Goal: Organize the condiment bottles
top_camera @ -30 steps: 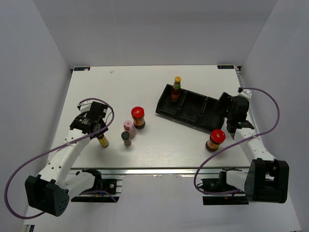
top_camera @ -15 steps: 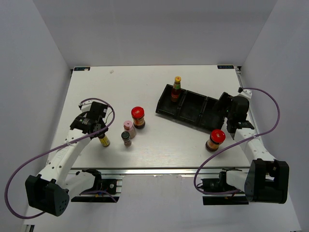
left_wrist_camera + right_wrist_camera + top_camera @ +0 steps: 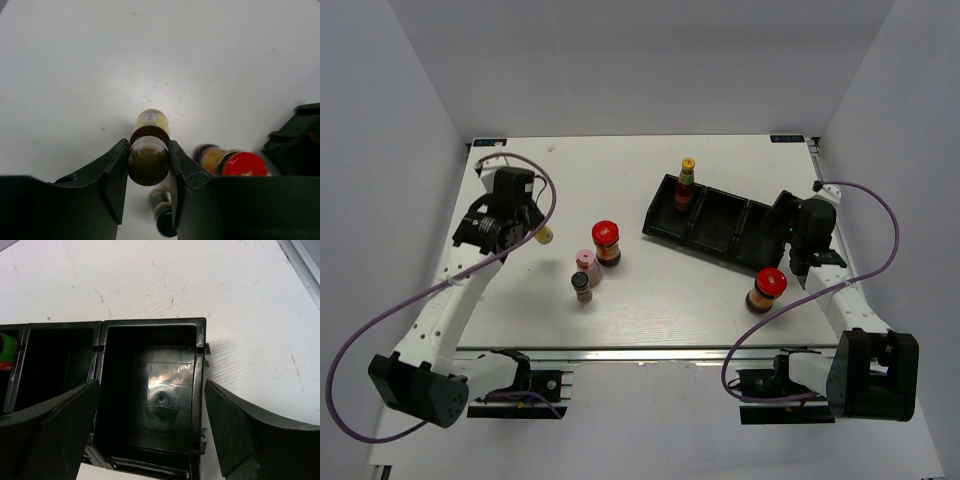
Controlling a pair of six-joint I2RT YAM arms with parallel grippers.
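With the left gripper (image 3: pixel 148 146) clamped on the slim yellow-capped bottle (image 3: pixel 151 122) above the tabletop's (image 3: pixel 650 292) left side, carry it high over the standing bottles (image 3: pixel 607 243) to a free tray (image 3: pixel 150 321) compartment, over which the right gripper (image 3: pixel 151 386) hovers, jaws apart.

The left end effector (image 3: pixel 532 231), a second ago lowered over the slim yellow-capped bottle (image 3: pixel 149 159) at 9 o'clock of the dark-capped jar (image 3: pixel 580 287), has tightened on it and swung toward 12 o'clock. The bottle has left its spot on the counter (image 3: pixel 650 295) and now rides tilted, base toward 3 o'clock.
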